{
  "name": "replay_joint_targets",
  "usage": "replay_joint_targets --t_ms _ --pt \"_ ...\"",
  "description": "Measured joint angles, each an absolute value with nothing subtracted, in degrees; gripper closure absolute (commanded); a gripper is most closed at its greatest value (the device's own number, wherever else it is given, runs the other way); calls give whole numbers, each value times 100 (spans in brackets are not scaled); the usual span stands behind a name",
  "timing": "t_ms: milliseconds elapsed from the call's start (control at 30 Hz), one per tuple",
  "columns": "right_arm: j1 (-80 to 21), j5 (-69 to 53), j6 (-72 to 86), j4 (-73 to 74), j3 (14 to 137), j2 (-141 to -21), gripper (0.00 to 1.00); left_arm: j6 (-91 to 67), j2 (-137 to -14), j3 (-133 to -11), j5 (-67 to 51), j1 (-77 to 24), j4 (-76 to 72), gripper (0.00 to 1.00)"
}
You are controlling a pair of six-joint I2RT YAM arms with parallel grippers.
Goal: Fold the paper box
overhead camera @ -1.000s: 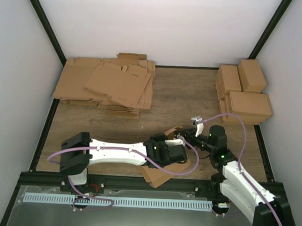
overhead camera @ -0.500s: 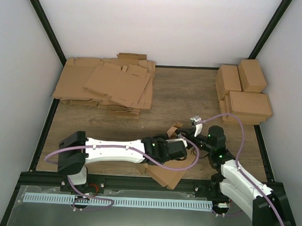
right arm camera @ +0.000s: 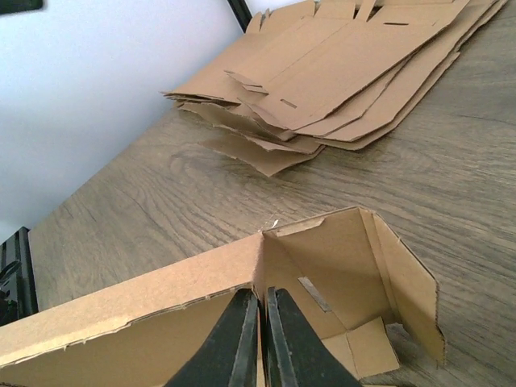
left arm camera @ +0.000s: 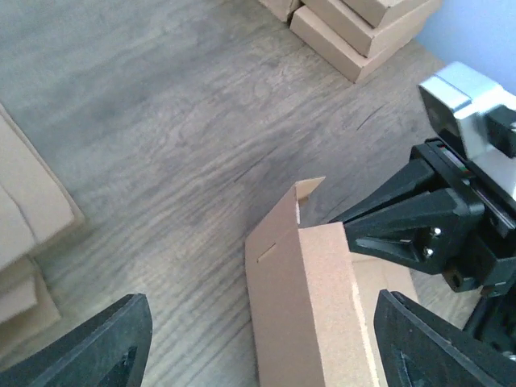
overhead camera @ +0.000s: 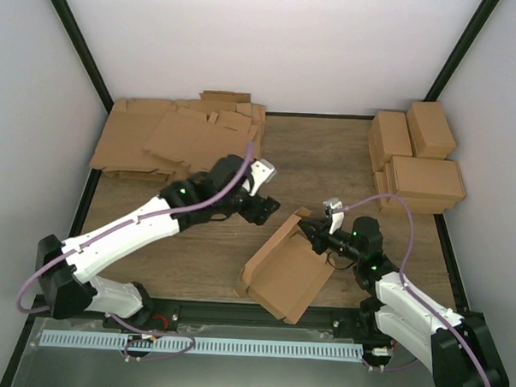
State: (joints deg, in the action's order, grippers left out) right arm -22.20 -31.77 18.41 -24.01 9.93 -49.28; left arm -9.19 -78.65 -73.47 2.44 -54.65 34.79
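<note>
Mid-fold, we judge: our right end effector (overhead camera: 312, 239) pinches a wall of the paper box (overhead camera: 284, 272) at five o'clock on the bench (overhead camera: 328, 162). Our left end effector (overhead camera: 264, 207) hovers spread at its ten o'clock and must next fold flaps.

Left arm (overhead camera: 128, 231): white links, black joints
Right arm (overhead camera: 411, 307): white links, black joints, green lights
Cables (overhead camera: 386, 196): purple, looping
Left gripper (overhead camera: 268, 208): black fingers
Right gripper (right arm camera: 260, 306): black fingers

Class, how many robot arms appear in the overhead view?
2: the left arm stretches over mid-table; the right arm, near right, has its pincer shut on the paper box.
</note>
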Motion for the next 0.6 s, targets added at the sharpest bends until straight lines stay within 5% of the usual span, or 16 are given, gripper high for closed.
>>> replay_joint_targets --t_ms 367,600 --pt "-2425 -3039 1754 -2801 991 -5443 94 -1466 -8368 -6353 -2123 -4556 2869 30" --pt "-2512 -2995 1719 -3004 991 -5730 89 -1520 -8635 -6353 -2657 -4484 2405 54"
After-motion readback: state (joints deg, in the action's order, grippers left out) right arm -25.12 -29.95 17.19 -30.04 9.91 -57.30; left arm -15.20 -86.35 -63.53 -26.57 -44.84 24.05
